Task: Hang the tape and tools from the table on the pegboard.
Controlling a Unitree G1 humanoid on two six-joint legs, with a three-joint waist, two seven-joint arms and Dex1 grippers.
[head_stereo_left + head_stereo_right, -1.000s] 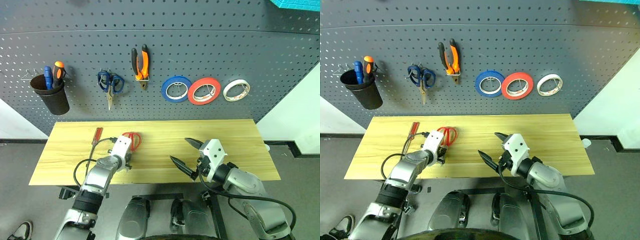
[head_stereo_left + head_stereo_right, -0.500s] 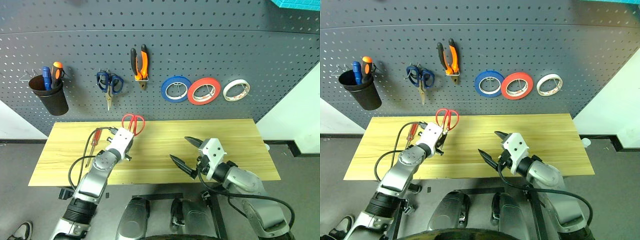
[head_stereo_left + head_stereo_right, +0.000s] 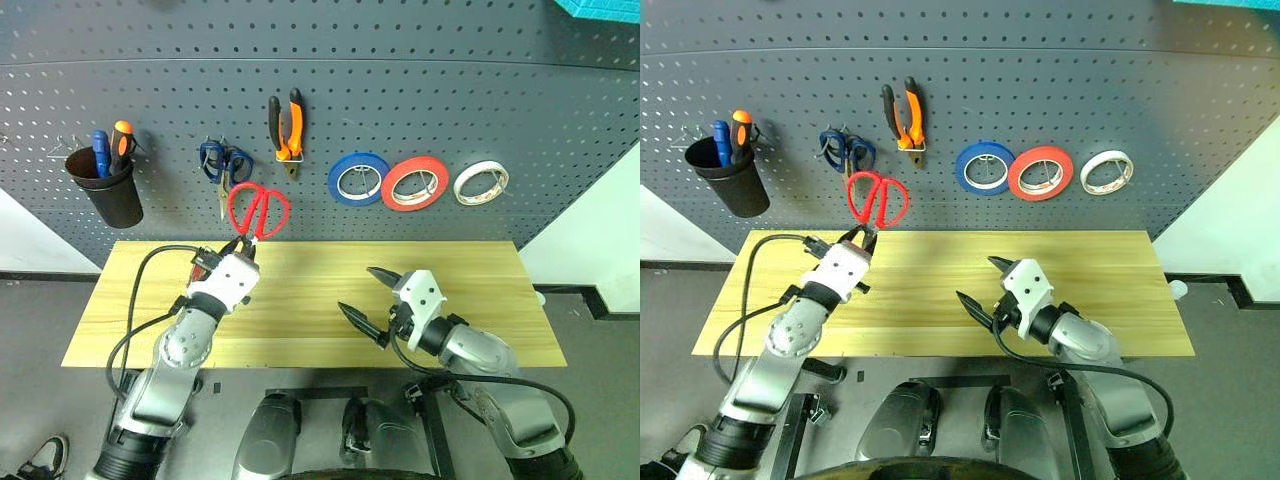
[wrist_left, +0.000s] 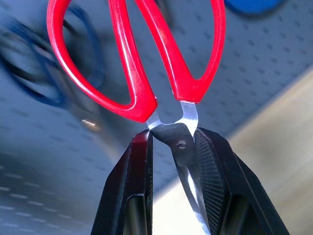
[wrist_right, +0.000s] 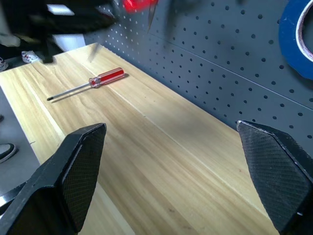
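My left gripper (image 3: 240, 246) is shut on the blades of the red-handled scissors (image 3: 258, 210), near their pivot. It holds them above the table (image 3: 470, 275) with the handles up, in front of the pegboard (image 3: 450, 90) and just below the blue scissors (image 3: 224, 163). In the left wrist view the black fingers (image 4: 139, 186) pinch the steel just under the red handles (image 4: 129, 68). The red-handled screwdriver (image 5: 93, 81) lies flat on the table's left part. The pliers (image 3: 285, 128) and the red-orange tape (image 3: 414, 183) hang on the pegboard. My right gripper (image 3: 358, 292) hovers open over the table's middle, holding nothing.
A black cup (image 3: 107, 192) with blue and orange-handled screwdrivers hangs at the pegboard's left. A blue roll (image 3: 357, 178) and a white roll (image 3: 480, 182) hang on either side of the red-orange tape. Bare wood lies to the right of my right gripper.
My left gripper has lifted the red scissors off the table and turned so that their handles point up in front of the pegboard. The right gripper has stayed in place.
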